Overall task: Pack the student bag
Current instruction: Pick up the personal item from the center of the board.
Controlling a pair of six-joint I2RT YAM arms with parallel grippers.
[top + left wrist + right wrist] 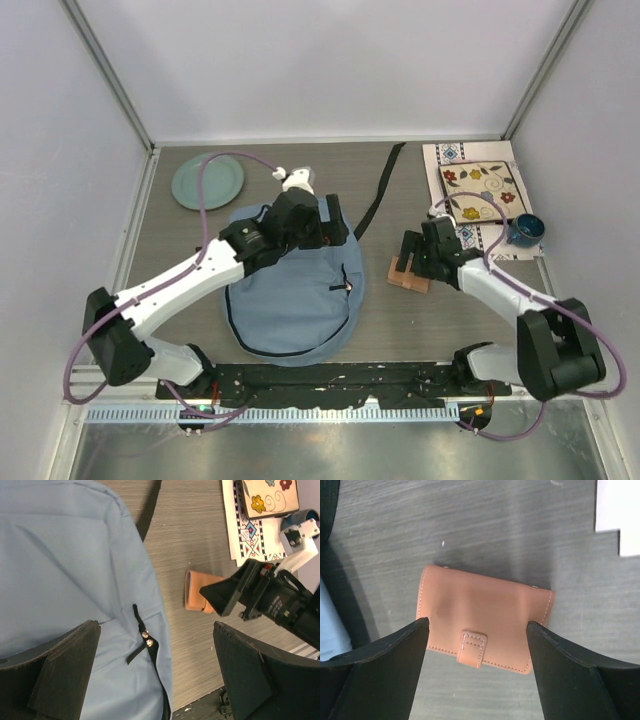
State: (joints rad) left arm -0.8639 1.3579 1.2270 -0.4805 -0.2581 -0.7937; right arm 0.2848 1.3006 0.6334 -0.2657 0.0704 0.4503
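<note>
The light blue-grey student bag lies flat mid-table, its black strap trailing to the far side. My left gripper hovers open and empty over the bag's upper right part. In the left wrist view its jaws stand wide apart above the bag, over the zipper pulls at the bag's right edge. A tan leather wallet lies on the table to the right of the bag. My right gripper is open just above it, a finger on each side of the wallet and the gripper not touching it.
A green plate sits at the far left. At the far right a floral-patterned box lies on a patterned sheet, with a blue mug beside it. Enclosure walls stand on three sides.
</note>
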